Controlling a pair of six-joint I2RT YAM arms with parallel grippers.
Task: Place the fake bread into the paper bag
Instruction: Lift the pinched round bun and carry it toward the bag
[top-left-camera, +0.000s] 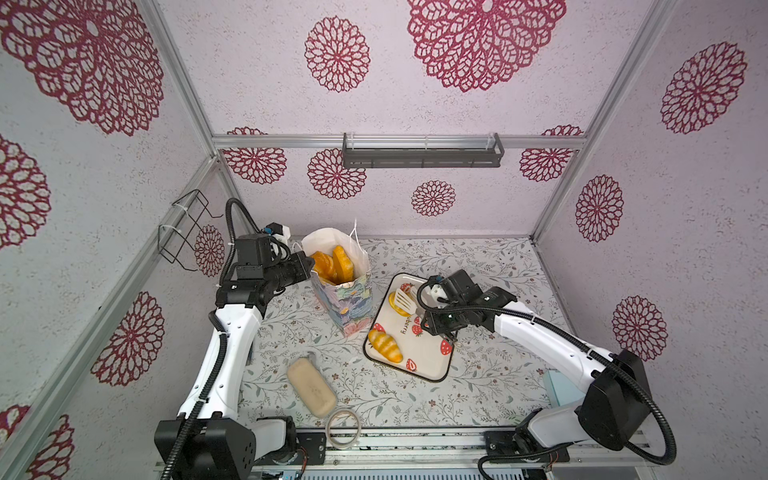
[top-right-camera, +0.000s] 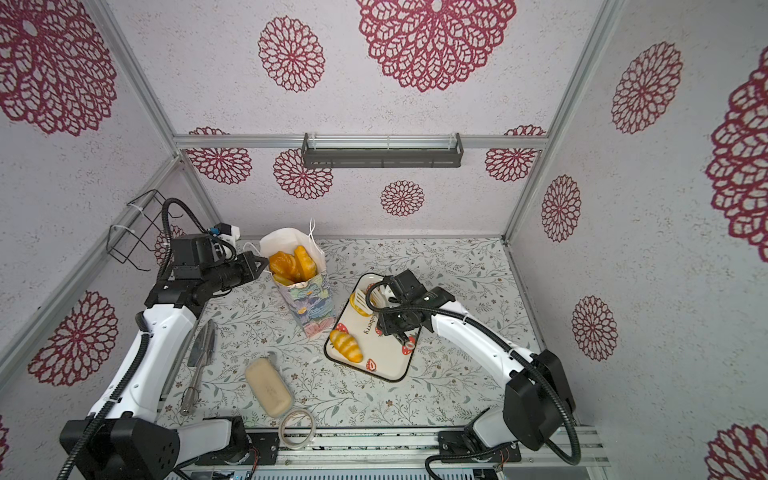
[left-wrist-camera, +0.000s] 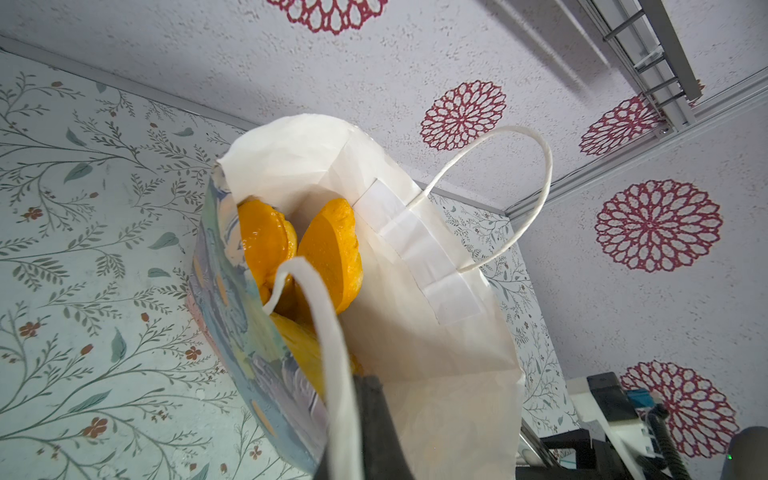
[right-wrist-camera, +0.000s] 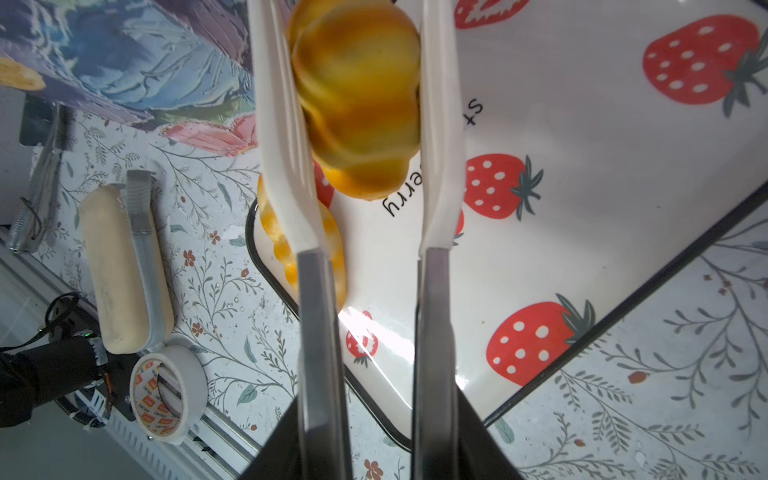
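The paper bag (top-left-camera: 345, 299) stands upright at the back of the table with several golden pieces of fake bread (top-left-camera: 332, 262) inside. My left gripper (top-left-camera: 309, 264) is shut on the bag's near rim (left-wrist-camera: 436, 374), with one dark finger (left-wrist-camera: 378, 428) inside the bag. My right gripper (right-wrist-camera: 380, 432) is shut on the grey handles of white-tipped tongs (right-wrist-camera: 440, 124). The tong tips clamp a striped croissant (right-wrist-camera: 357, 95) over the strawberry tray (top-left-camera: 432, 365). Another croissant (top-left-camera: 385, 345) lies at the tray's near left corner.
A pale beige block (top-right-camera: 268, 386) lies on the table in front of the bag, with a roll of tape (top-right-camera: 296, 427) at the front edge. Metal utensils (top-right-camera: 199, 365) lie beside the left arm. A light blue box (top-left-camera: 559, 388) sits under the right arm.
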